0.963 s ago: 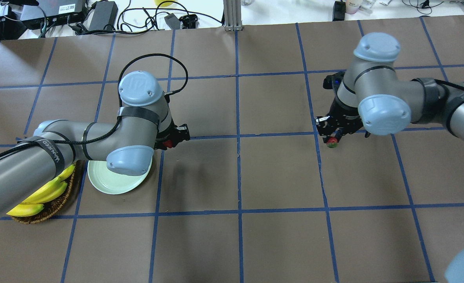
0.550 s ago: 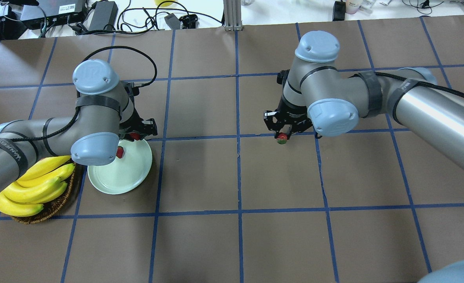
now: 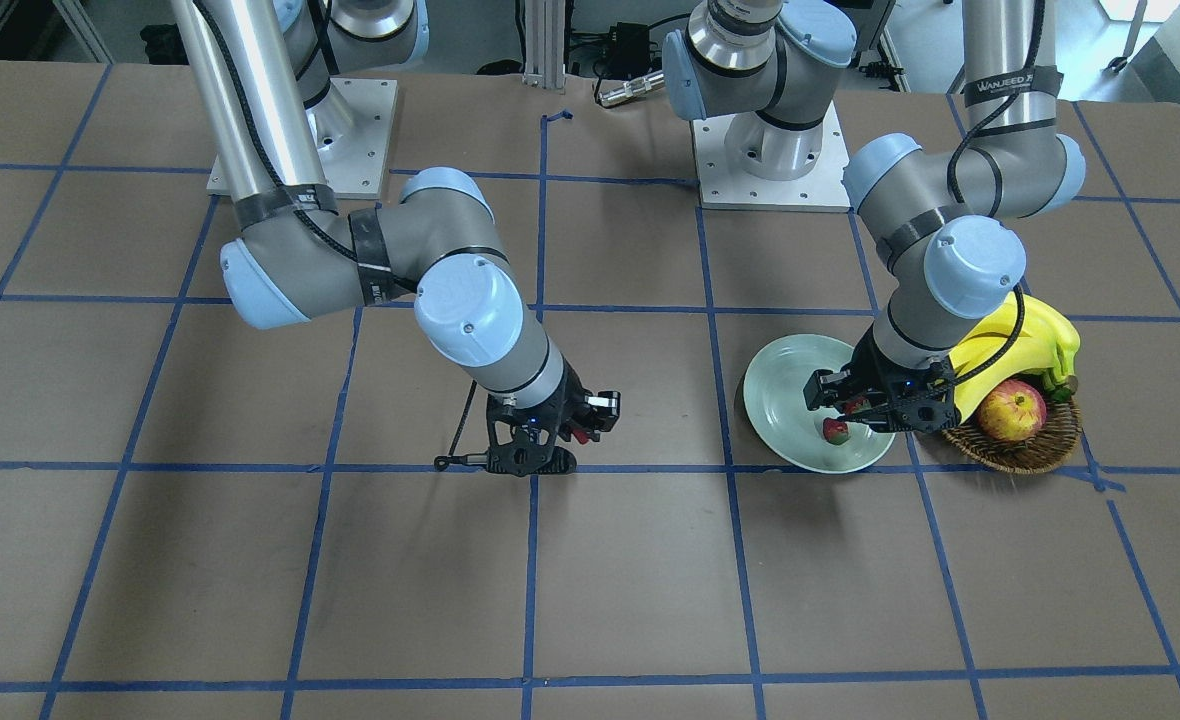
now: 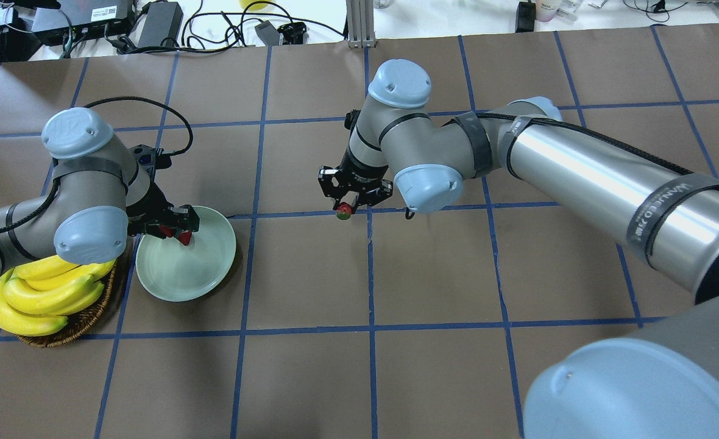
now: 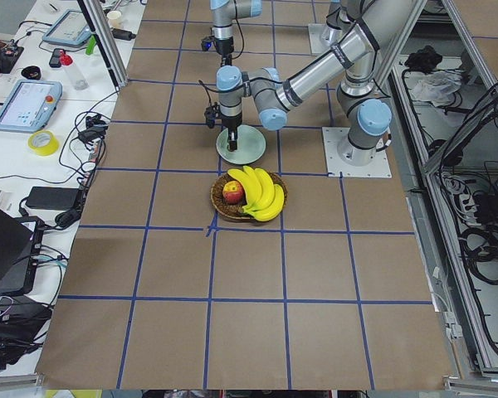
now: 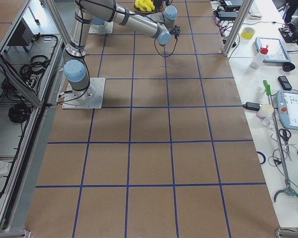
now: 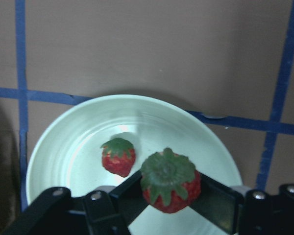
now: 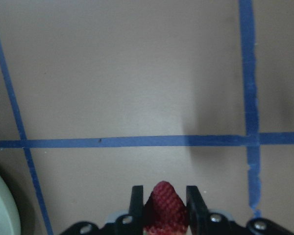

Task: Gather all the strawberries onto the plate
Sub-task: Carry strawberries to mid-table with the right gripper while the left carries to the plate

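Note:
The pale green plate (image 4: 183, 274) sits at the left beside the basket. My left gripper (image 4: 173, 230) hangs over the plate's far rim, shut on a strawberry (image 7: 170, 182). A second strawberry (image 7: 118, 155) lies on the plate (image 7: 137, 103), and it also shows in the front-facing view (image 3: 835, 431). My right gripper (image 4: 352, 196) is above the table's middle, shut on a third strawberry (image 4: 343, 211), held tip forward in the right wrist view (image 8: 165, 205). The plate's edge (image 8: 0, 205) shows at that view's lower left.
A brown wicker basket (image 4: 85, 320) with yellow bananas (image 4: 42, 292) and a red-yellow apple (image 3: 1012, 412) stands right beside the plate. Blue tape lines cross the brown table. Cables and boxes lie past the far edge.
My left gripper has carried its strawberry leftward, from beside the plate to over it. My right gripper has carried its strawberry from the far right to the table's middle.

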Robot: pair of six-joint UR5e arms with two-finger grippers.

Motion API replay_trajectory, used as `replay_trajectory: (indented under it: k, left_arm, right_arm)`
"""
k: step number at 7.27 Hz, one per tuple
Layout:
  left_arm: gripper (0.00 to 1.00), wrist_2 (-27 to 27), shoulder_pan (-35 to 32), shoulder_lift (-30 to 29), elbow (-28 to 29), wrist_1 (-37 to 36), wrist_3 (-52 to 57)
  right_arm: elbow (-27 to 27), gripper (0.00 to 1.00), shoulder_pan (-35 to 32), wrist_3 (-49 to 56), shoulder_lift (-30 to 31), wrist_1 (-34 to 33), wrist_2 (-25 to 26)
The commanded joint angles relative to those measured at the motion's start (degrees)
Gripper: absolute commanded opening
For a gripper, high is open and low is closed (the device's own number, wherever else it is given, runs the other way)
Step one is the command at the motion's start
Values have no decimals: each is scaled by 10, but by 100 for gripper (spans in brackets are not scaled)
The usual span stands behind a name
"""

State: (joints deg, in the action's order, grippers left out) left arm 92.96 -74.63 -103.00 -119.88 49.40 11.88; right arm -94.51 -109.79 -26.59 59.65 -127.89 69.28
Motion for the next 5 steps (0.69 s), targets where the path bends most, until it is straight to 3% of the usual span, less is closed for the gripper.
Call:
replay_trajectory:
  k: [1, 2, 3, 4, 5]
  left_arm:
    - [33, -1, 11, 0, -15, 0, 17]
    - [92, -1, 12, -1, -15, 1, 14]
    - [100, 4, 12, -1, -15, 5, 15]
    - [100, 5, 12, 2, -11, 20, 15]
    - [100, 7, 12, 8, -5, 20, 15]
  right_arm:
    - [0, 28, -21, -12, -26, -31, -20]
    - [1, 33, -35, -12, -24, -32, -19]
    - [0, 37, -51, -12, -24, -40, -19]
    - [-1, 74, -54, -12, -23, -43, -7]
    - [-1, 100, -57, -11, -17, -50, 6]
